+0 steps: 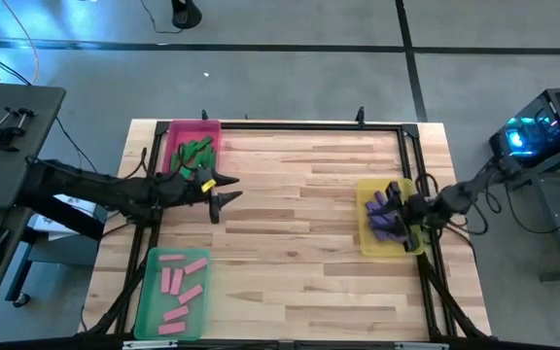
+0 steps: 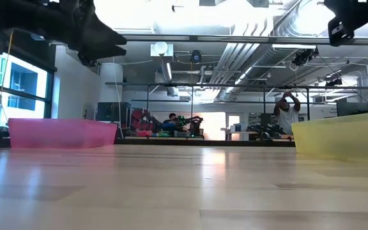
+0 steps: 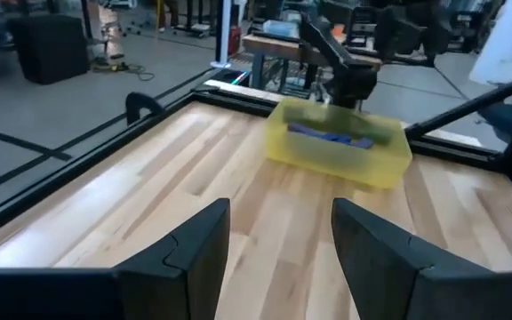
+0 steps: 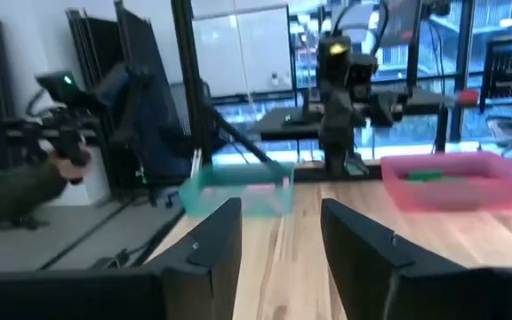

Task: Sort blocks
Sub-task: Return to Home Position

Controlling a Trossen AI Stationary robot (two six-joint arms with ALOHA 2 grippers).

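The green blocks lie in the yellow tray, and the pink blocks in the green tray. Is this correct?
Not quite. The high view shows the green blocks lying in the pink tray; the yellow tray holds purple blocks. The pink blocks are indeed in the green tray.

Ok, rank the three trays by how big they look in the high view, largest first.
1. Green tray.
2. Yellow tray.
3. Pink tray, though the left arm hides one end, so its place below the yellow is unsure.
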